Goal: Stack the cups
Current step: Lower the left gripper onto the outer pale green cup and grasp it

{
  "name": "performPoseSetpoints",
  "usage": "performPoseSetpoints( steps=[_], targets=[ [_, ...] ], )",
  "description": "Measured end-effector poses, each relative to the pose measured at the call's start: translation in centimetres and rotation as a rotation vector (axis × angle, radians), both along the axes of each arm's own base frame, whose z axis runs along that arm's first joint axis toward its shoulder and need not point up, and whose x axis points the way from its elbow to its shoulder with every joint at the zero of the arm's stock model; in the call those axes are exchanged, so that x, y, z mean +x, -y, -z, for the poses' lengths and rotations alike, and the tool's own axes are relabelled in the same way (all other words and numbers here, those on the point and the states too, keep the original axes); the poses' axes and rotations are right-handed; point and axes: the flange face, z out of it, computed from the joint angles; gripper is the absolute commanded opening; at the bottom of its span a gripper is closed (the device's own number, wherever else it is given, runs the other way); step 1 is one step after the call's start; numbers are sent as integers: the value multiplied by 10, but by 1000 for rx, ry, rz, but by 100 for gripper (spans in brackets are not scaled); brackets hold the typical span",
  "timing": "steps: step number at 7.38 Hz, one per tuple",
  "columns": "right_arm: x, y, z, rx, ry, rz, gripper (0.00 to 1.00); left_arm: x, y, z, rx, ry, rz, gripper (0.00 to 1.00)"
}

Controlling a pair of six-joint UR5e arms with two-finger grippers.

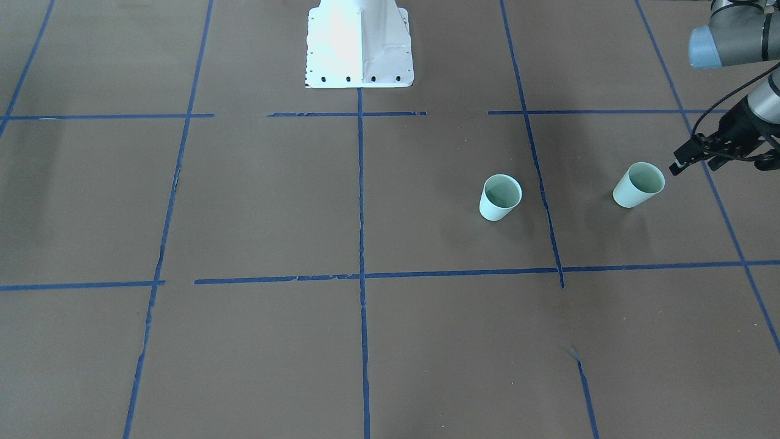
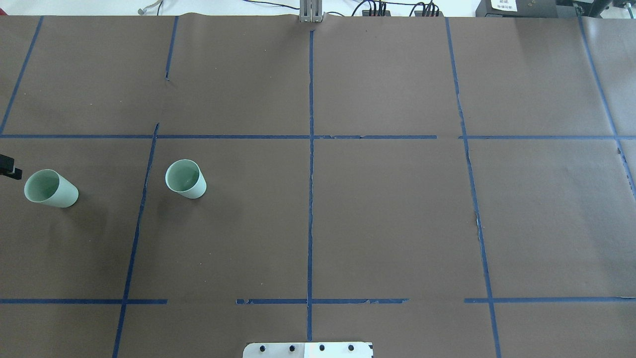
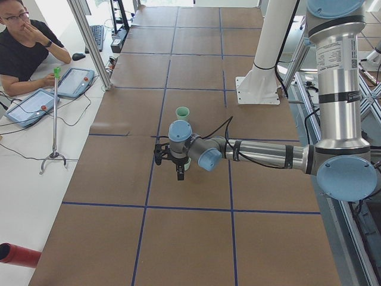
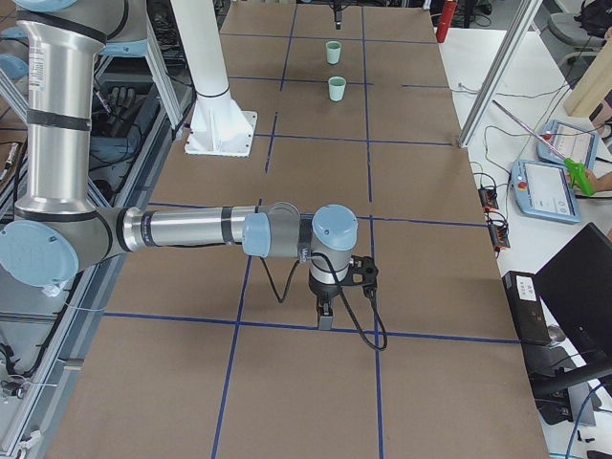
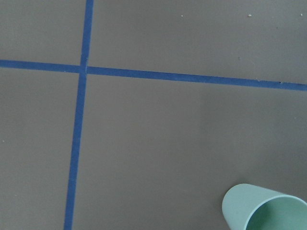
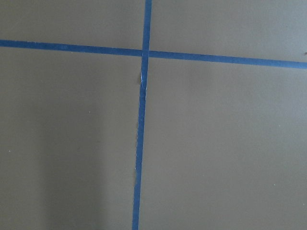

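Left claw (image 1: 679,165) hovers just beside outer cup (image 1: 638,185), seemingly not touching; fingers spread. Second cup (image 1: 500,197) well apart.

Robotics lab: blue tape grid (image 2: 310,199) on a paper-covered table (image 2: 397,223), operator (image 3: 21,42) beside tablets (image 3: 30,107).

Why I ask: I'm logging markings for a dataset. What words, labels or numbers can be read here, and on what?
No text here can be read.
Left arm sticker: print too small to read.
Right arm sticker: print too small to read.
White label on the black box beyond the table: blurred.
Cups: plain, no markings.
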Motion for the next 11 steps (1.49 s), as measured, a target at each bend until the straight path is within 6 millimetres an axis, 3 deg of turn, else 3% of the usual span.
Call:
performPoseSetpoints(
  steps=[1, 3, 5, 6, 8, 9, 11],
  targets=[
    [0, 0, 0, 0, 0, 0, 100, 15, -5, 3, 4, -2, -4, 98],
    [0, 0, 0, 0, 1, 0, 100, 27, -9, 1, 4, -1, -15, 97],
    [0, 0, 0, 0, 0, 0, 100, 32, -9, -7, -6, 5, -24, 86],
    [0, 0, 0, 0, -1, 0, 100, 35, -7, -12, -10, 8, -29, 68],
    [0, 0, 0, 0, -1, 0, 100, 40, -2, -14, -8, 6, -31, 6],
    [0, 0, 0, -1, 0, 0, 100, 41, 0, -13, -7, 3, -31, 0],
    [0, 0, 0, 0, 0, 0, 100, 42, 2, -4, 0, -9, -25, 0]
  ],
)
